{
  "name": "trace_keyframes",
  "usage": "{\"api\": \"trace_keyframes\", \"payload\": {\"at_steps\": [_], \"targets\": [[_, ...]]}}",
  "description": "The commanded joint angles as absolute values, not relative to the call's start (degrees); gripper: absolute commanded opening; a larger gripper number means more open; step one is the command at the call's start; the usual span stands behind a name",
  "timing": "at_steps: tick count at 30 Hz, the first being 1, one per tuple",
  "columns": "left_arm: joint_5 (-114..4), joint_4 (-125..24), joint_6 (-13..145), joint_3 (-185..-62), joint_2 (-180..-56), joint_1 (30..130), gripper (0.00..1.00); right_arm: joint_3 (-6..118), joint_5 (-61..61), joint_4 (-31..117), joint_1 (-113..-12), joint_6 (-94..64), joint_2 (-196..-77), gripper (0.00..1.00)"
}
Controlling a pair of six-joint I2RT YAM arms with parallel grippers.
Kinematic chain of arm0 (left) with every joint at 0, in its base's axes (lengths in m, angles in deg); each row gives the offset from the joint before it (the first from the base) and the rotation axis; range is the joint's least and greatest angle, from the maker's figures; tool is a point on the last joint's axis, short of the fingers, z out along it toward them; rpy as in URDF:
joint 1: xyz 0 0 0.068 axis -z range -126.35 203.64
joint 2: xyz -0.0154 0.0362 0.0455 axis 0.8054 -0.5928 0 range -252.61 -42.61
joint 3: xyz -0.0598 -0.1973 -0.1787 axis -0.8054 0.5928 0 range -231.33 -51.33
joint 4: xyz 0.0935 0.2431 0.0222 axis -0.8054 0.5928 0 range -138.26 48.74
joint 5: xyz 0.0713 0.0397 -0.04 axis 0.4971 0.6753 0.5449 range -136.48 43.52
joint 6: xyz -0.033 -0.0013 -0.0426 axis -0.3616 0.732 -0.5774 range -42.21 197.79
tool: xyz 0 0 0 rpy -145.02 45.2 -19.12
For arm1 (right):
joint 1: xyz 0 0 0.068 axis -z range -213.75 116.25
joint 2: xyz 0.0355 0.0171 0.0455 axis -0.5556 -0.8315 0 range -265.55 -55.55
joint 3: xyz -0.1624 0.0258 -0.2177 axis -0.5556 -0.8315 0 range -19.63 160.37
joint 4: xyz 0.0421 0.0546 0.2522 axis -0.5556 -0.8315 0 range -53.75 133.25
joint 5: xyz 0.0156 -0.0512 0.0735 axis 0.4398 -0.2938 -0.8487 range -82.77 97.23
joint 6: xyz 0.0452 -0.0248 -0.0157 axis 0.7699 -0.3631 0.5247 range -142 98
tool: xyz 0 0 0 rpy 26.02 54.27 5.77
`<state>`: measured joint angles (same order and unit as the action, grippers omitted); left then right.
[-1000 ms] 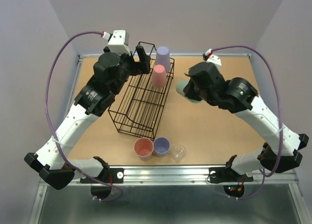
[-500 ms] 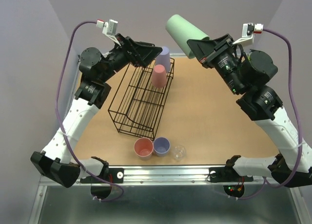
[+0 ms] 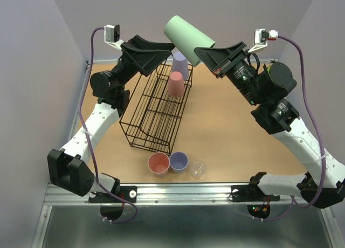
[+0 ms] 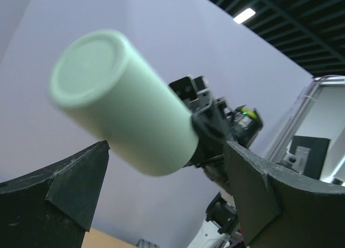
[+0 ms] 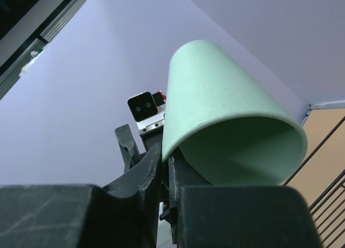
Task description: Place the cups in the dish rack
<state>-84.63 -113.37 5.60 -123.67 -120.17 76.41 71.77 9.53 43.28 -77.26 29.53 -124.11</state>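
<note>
My right gripper (image 3: 207,55) is shut on the rim of the mint green cup (image 3: 187,34), held high in the air above the far end of the dish rack (image 3: 156,108), base pointing up-left. The cup fills the right wrist view (image 5: 226,124) and shows in the left wrist view (image 4: 124,126). My left gripper (image 3: 161,55) is open and empty, raised, facing the cup from the left. A lavender cup (image 3: 180,63) and a pink cup (image 3: 175,84) stand upside down in the rack. A pink cup (image 3: 159,164), a lavender cup (image 3: 178,162) and a clear cup (image 3: 198,168) sit upright in front of the rack.
The rack lies lengthwise on the wooden table (image 3: 232,124). Grey walls close in the back and both sides. A metal rail (image 3: 178,191) runs along the near edge by the arm bases.
My right gripper lifted the green cup from the table right of the rack to high in the air and leftwards. My left gripper rose from the rack's far end and turned towards it.
</note>
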Motion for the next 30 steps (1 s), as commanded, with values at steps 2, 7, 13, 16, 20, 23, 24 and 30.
{"api": "trace_keyframes", "payload": {"at_steps": [2, 7, 13, 16, 20, 23, 24, 30], "targets": [[-85.42, -125.09, 0.08, -124.01, -119.69, 75.09, 0.99, 67.48, 5.75, 51.86, -77.08, 32.93, -120.94, 0.00], [-84.72, -120.08, 3.86, -123.67, -118.81, 74.83, 0.99, 65.72, 3.36, 53.88, -77.08, 32.76, -119.72, 0.00], [-82.35, -115.06, 7.29, -122.17, -118.11, 74.83, 0.99, 65.10, 0.90, 55.55, -77.08, 33.28, -119.45, 0.00], [-80.85, -116.37, 7.21, -121.73, -118.20, 74.74, 0.99, 63.79, -0.94, 56.87, -76.99, 35.57, -119.54, 0.00], [-79.79, -120.85, 4.85, -122.43, -119.16, 74.65, 0.99, 59.92, -2.61, 61.25, -77.08, 38.38, -119.54, 0.00], [-79.88, -123.05, 3.70, -123.75, -119.95, 74.65, 0.99, 57.46, -3.06, 63.11, -77.08, 40.23, -119.54, 0.00], [-79.88, -123.76, 2.74, -124.01, -120.13, 74.65, 0.99, 57.19, -2.97, 63.37, -77.08, 40.40, -119.71, 0.00], [-80.32, -125.96, 0.79, -124.89, -120.75, 74.21, 0.99, 57.63, -4.46, 64.43, -77.08, 40.76, -121.12, 0.00]]}}
